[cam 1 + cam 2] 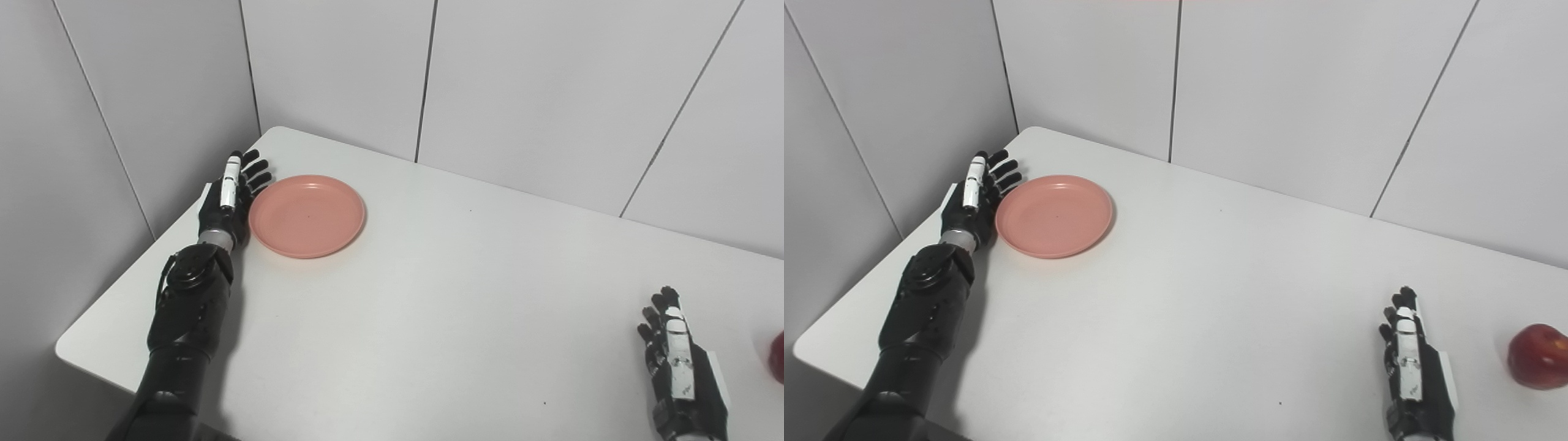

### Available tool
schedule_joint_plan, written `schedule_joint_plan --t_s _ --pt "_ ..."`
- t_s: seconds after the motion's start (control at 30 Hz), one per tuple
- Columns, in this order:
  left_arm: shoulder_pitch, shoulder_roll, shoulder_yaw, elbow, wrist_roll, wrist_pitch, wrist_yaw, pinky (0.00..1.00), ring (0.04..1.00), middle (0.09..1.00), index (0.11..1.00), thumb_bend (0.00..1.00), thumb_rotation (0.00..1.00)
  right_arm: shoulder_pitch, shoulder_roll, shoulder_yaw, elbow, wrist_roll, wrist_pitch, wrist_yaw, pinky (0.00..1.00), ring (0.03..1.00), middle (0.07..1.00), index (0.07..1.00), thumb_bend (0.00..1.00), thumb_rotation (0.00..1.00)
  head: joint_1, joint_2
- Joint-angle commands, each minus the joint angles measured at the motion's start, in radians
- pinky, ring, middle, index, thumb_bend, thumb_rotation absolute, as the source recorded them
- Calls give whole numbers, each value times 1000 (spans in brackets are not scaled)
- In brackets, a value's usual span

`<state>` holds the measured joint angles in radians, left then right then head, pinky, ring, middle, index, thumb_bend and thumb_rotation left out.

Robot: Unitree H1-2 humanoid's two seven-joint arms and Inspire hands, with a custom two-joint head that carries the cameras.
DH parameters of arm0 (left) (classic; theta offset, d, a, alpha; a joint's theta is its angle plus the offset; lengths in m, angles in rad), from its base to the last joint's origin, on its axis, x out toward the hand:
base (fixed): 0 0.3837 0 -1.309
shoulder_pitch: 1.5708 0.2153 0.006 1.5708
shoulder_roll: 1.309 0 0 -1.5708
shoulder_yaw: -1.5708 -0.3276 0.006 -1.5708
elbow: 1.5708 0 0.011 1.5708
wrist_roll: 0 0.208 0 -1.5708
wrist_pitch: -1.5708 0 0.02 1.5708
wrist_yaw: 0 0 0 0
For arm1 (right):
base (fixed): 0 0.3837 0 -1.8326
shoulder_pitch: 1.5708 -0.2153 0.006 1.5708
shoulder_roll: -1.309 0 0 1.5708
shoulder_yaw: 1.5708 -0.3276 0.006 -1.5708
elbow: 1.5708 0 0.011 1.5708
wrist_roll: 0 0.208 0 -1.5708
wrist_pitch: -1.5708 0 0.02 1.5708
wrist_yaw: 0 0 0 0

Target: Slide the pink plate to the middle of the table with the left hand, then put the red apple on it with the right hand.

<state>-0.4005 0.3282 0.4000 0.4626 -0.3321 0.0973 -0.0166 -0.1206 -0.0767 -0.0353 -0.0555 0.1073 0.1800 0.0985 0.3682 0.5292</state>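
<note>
A round pink plate lies flat on the white table near its far left corner. My left hand stands on edge just left of the plate, fingers straight and spread, its palm against or very close to the plate's left rim. It is open and holds nothing. A red apple rests near the table's right edge. My right hand lies open at the front right, fingers extended, a short gap left of the apple.
White panelled walls close the table in at the back and on the left. The table's left edge runs just outside my left forearm. Bare tabletop stretches between the plate and the right hand.
</note>
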Motion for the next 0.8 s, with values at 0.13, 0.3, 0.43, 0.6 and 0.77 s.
schedule_joint_plan --t_s 0.13,0.3,0.43,0.6,0.77 --pt "-26 6 -12 -42 -7 7 -9 830 847 854 837 368 1000 -22 -3 -2 -44 7 -2 0 1000 1000 1000 1000 135 1000 -1 3" --pt "-28 -7 -15 -50 -9 14 -1 836 844 851 832 366 1000 -25 -3 -3 -39 11 -4 4 1000 1000 1000 1000 136 1000 -1 4" --pt "-27 -17 -21 -65 -7 24 -1 861 859 864 842 353 1000 -23 -1 -2 -44 8 4 0 1000 1000 1000 1000 141 1000 -3 6" --pt "-25 -26 -31 -84 2 28 2 870 870 875 853 343 1000 -22 -1 -1 -49 4 9 -2 1000 1000 1000 1000 143 1000 -3 7" --pt "-29 -42 -35 -110 -3 71 23 849 856 865 848 311 1000 -21 -3 0 -48 6 6 2 1000 1000 1000 1000 151 1000 -5 8"
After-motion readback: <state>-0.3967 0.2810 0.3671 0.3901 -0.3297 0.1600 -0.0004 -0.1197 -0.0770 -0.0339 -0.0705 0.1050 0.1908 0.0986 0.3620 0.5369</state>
